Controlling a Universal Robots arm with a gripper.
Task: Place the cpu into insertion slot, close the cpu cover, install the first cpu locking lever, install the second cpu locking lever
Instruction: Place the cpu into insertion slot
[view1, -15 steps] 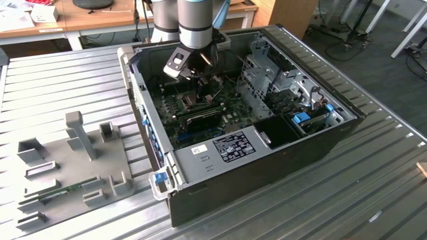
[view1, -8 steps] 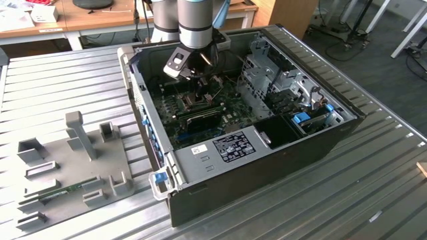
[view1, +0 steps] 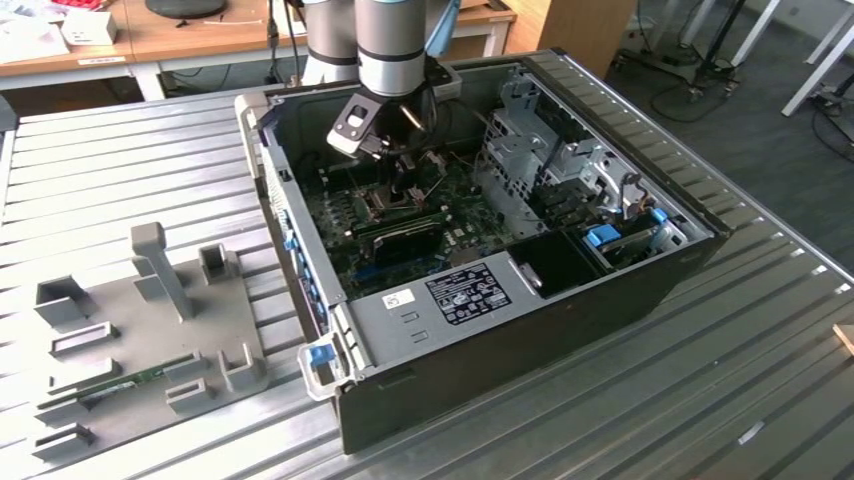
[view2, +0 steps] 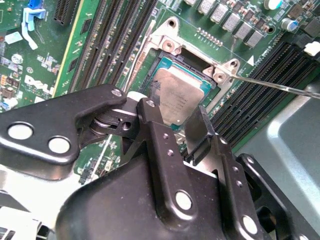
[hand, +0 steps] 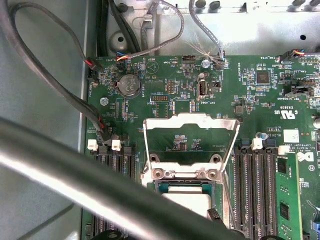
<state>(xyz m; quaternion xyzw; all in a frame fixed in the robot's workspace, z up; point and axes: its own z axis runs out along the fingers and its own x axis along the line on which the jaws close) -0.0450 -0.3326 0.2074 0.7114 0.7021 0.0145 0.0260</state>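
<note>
cpu: small flat square silvery cpu (view2: 175, 92) lies flat in the insertion slot (view2: 161, 70), the square socket with a silvery metal rim on the green motherboard (hand: 165, 75).
jaws: black gripper (view2: 176, 112) sits low over the socket. Its jaws are spread, with one finger (view2: 150, 114) by one edge of the cpu and the other by the opposite edge. The cpu shows in the gap.
contact: cannot tell whether the jaws pinch the cpu edges or stand just clear.
cpu cover: thin silvery square-frame cpu cover (hand: 190, 119) is swung up off the socket, not closed.
lever: thin metal lever (view2: 280, 86) juts out from a socket corner, not latched.
hidden: gripper body covers the near part of the cpu in the second wrist view. A blurred grey bar (hand: 75, 160) crosses the first wrist view; what it is I cannot tell.
exterior view: arm reaches into the open black computer case (view1: 534, 330), upper centre of frame, on the ribbed metal worktop (view1: 747, 330).
</note>
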